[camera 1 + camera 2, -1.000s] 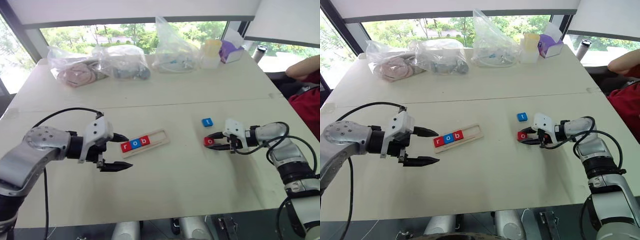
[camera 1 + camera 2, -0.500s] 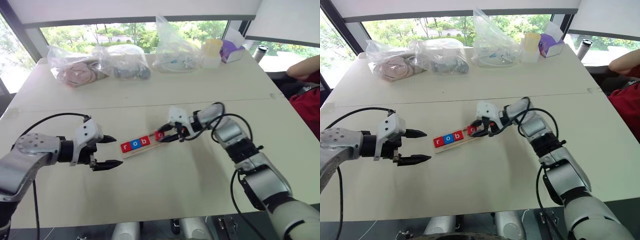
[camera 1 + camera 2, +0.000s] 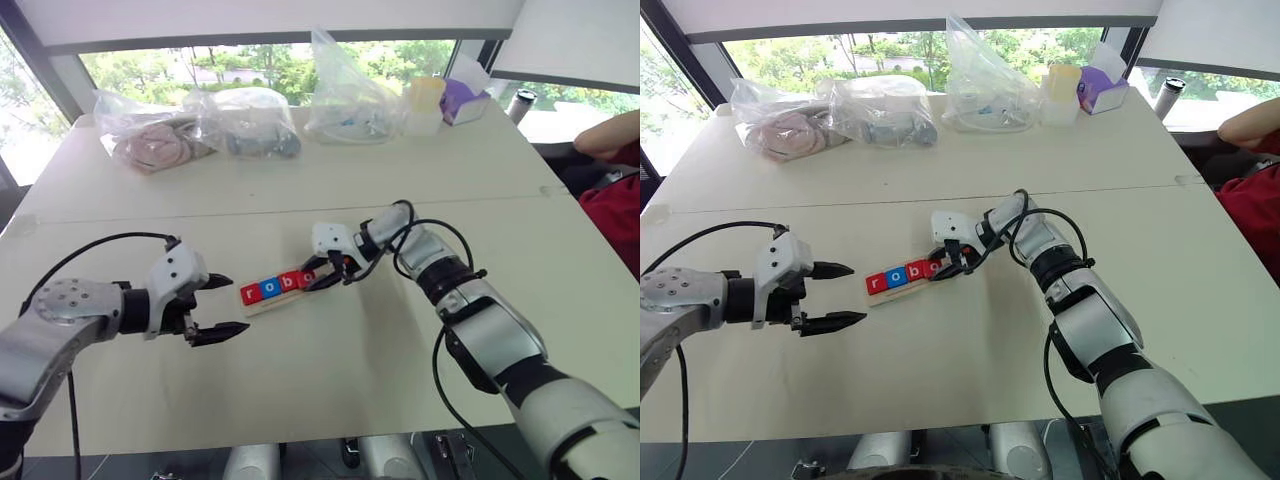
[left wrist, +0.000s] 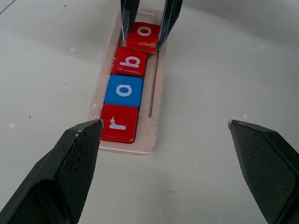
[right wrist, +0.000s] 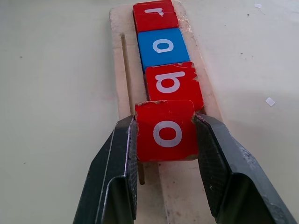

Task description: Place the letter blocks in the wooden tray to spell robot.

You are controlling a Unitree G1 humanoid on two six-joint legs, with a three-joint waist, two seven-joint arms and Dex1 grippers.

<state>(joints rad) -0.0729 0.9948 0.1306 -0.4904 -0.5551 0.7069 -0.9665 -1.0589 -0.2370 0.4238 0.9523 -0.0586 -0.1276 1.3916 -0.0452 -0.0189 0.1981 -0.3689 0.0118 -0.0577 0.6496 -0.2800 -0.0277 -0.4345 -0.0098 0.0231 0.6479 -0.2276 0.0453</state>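
The wooden tray (image 4: 148, 136) lies in the middle of the table, holding a red r (image 4: 119, 129), a blue o (image 4: 124, 91) and a red b (image 4: 130, 61) in a row. My right gripper (image 3: 311, 278) is shut on a red o block (image 5: 166, 130), right behind the b over the tray's fourth place. Its near edge overlaps the b; I cannot tell whether it rests on the tray floor. My left gripper (image 3: 238, 304) stands open and empty, a little off the tray's r end, pointing at it.
Clear plastic bags (image 3: 245, 125) with contents, a yellow-lidded container (image 3: 422, 105) and a purple box (image 3: 462, 100) line the table's far side. A dark cup (image 3: 520, 103) and a person's arm (image 3: 610, 135) are at the far right.
My right gripper has carried the red o from the table's right side leftward to the tray, beside the b. The left gripper has drawn back slightly from the tray and stays open.
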